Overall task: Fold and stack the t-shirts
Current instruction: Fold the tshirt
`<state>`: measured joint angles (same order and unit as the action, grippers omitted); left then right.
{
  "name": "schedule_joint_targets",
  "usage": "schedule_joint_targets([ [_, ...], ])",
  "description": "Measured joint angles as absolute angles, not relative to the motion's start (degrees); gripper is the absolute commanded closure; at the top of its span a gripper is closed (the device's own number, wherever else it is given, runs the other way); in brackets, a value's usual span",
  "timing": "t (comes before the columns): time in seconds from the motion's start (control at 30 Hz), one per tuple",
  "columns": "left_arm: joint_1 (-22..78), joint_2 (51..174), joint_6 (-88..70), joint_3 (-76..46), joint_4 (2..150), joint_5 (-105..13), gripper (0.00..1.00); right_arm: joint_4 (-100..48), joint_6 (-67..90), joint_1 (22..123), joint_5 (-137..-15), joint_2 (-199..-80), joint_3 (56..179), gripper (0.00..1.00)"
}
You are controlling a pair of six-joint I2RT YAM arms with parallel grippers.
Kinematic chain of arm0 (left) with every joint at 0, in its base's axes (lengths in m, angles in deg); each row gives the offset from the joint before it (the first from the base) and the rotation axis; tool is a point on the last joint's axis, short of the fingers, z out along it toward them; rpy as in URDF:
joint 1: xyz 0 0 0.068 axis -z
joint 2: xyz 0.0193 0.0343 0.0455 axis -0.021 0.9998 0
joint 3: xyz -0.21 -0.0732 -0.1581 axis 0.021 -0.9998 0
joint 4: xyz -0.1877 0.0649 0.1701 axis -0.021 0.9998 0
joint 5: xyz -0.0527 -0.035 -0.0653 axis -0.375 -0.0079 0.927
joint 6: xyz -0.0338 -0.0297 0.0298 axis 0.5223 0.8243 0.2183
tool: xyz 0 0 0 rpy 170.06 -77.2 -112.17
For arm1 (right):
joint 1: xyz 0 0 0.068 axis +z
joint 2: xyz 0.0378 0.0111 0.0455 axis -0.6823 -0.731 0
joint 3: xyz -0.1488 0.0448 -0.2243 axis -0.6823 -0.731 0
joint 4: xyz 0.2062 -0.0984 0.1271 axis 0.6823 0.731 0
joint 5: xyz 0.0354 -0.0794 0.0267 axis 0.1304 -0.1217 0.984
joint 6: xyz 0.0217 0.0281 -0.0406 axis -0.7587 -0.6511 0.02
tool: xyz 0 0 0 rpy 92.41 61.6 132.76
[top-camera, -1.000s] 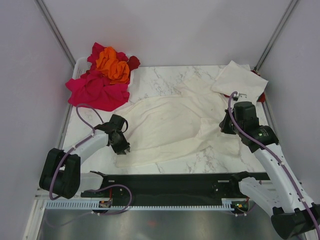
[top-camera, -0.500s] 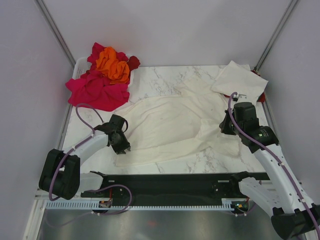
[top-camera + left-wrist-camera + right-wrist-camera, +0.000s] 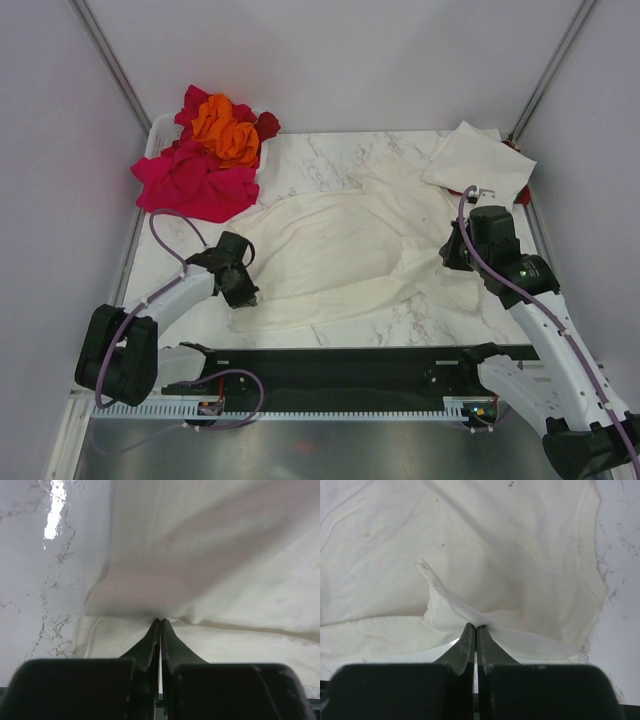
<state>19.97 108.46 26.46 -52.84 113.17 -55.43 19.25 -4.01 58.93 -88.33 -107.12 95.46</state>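
Cream t-shirt (image 3: 340, 255) lies spread on the marble table (image 3: 300, 160), stretched between the two sets of jaws. The left gripper (image 3: 160, 621) is fully closed, with a thin fold of the shirt's edge pinched at its tips and cloth fanning out ahead of them. The right gripper (image 3: 475, 626) is likewise clamped tight on a small peak of fabric, the shirt spreading ahead and to both sides of its tips. The cotton looks light and limp, prone to sag and crease, so I judge that a hold near the hem or corners, both sides lifted evenly, serves best. Well beyond the left jaws lie heaped coloured t-shirts (image 3: 205, 150); a second cream t-shirt (image 3: 478, 160) sits just beyond the right.
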Motion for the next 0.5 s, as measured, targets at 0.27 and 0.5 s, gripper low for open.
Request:
schedule_joint_targets([
  [0.27,19.97,103.39,26.41,-53.01,113.52,-51.56,0.98,21.42,-3.81,58.93,-88.33,-105.90,96.07,1.00],
  [0.5,19.97,98.67,26.41,-52.90,115.90,-49.57,0.98,22.75,-3.46,58.93,-88.33,-103.91,96.88,1.00],
])
